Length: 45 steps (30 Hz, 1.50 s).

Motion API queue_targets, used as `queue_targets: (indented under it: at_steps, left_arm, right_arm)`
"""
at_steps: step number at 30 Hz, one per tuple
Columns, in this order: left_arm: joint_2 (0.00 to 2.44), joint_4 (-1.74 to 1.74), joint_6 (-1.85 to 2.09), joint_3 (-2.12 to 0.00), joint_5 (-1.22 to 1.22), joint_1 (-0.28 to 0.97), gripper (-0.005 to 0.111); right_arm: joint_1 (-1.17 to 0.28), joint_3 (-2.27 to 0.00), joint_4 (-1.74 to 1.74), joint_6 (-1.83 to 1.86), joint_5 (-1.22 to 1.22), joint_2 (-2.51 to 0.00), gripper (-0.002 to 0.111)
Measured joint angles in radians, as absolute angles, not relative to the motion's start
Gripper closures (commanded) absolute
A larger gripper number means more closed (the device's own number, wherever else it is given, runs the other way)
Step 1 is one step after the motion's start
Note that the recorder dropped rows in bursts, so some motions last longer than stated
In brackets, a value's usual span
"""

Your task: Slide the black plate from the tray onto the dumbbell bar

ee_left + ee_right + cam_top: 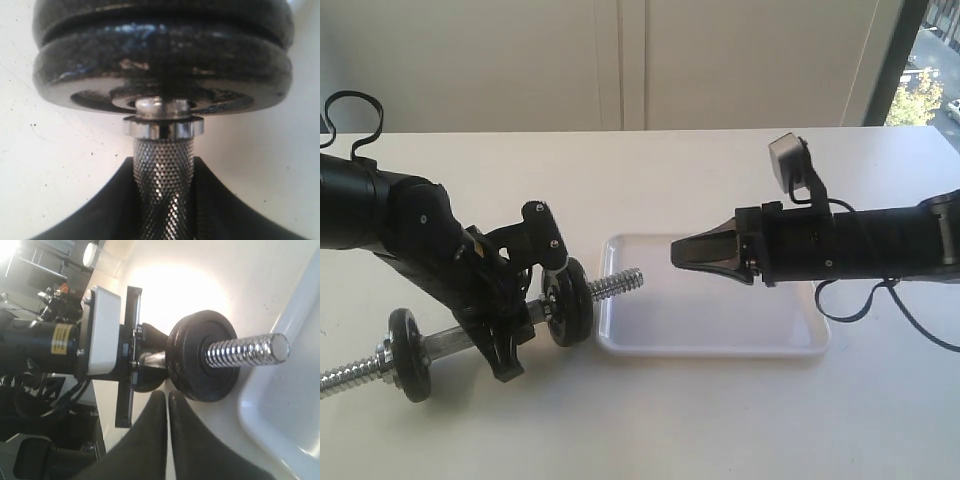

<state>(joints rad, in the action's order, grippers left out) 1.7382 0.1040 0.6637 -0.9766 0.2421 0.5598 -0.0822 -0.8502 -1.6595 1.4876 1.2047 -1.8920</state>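
The dumbbell bar (445, 345) lies tilted across the table's left side, its threaded end (616, 284) reaching over the tray's rim. My left gripper (508, 335) is shut on the bar's knurled middle (163, 200). Just past the collar, two black plates (568, 300) sit pressed together on the bar (162, 75). The white tray (720, 320) holds nothing. Above the tray my right gripper (678, 252) hovers shut and empty, pointing at the plates. In the right wrist view its fingers (167, 396) stop just short of the black plate (200, 357).
Another black plate (408, 355) sits near the bar's far left end. The left arm's wrist camera housing (102, 330) stands close behind the plates. A dark cable (880, 300) loops under the right arm. A window edge (920, 70) is at the back right.
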Motion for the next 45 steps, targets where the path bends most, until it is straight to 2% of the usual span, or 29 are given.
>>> queue_targets:
  at_steps: [21,23,35,45]
  left_arm:
    - [1.738,0.104,0.664,-0.978,0.244,0.560,0.106]
    - [1.738,0.104,0.664,-0.978,0.244,0.560,0.100]
    - [1.734,0.110,0.664,-0.986,0.244,0.560,0.049]
    - [1.732,0.112,0.664,-0.986,0.241,0.560,0.048]
  right_arm:
    - [-0.041,-0.805,-1.673,1.488,1.208,-1.624,0.106]
    - [-0.041,-0.803,-1.671,1.486,1.208,-1.593,0.106]
    - [-0.041,-0.794,-1.665,1.424,1.212,-1.386,0.106]
    - [-0.041,-0.794,-1.638,1.402,1.212,-1.346,0.106]
